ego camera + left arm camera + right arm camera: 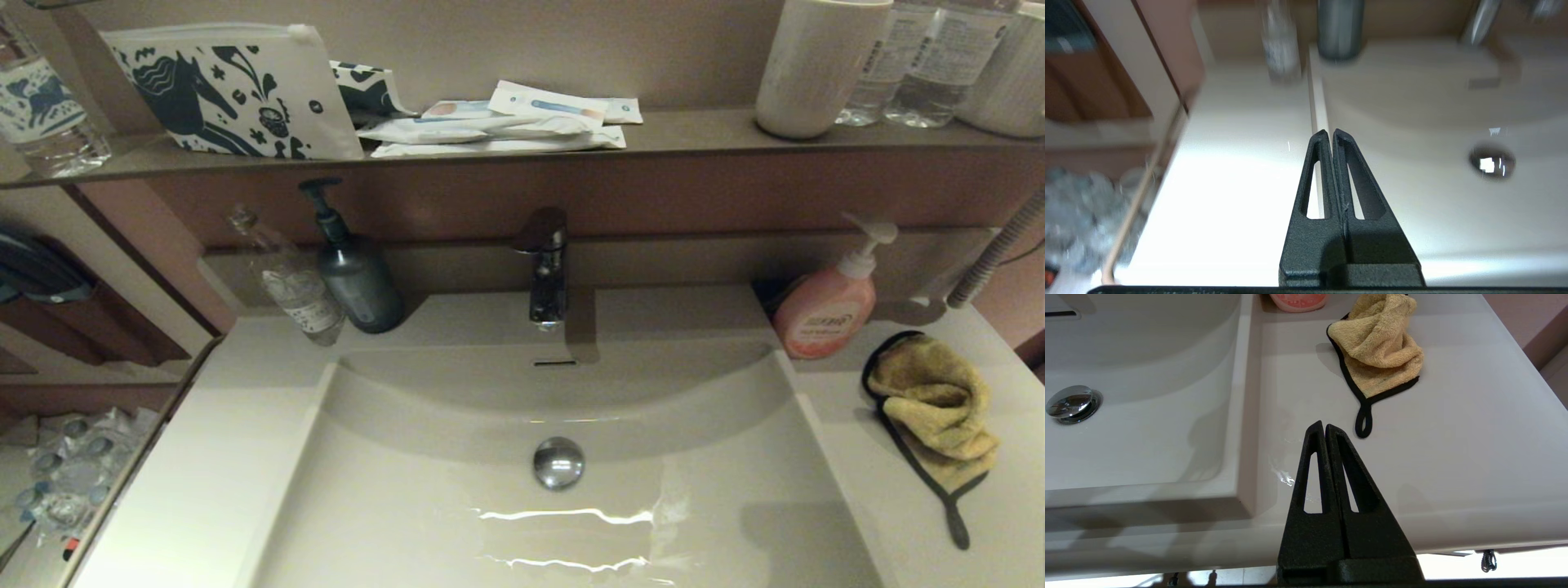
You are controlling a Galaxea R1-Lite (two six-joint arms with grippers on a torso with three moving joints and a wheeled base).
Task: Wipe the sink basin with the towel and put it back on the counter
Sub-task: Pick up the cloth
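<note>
The mustard-yellow towel (935, 407) lies crumpled on the counter (890, 506) right of the sink basin (457, 490), its black loop strap trailing toward the front edge. In the right wrist view the towel (1378, 347) sits ahead of my right gripper (1324, 426), which is shut and empty above the counter (1453, 457) near the front edge, a short way from the loop. My left gripper (1329, 134) is shut and empty, above the basin's left rim (1318, 110). Neither gripper shows in the head view. The chrome drain plug (558, 462) sits mid-basin.
A chrome tap (547, 269) stands behind the basin. A pink soap pump bottle (826, 310) is just behind the towel. A dark pump bottle (355, 278) and a clear bottle (294, 286) stand at the back left. The brown shelf (702, 135) above holds pouches, packets and a cup.
</note>
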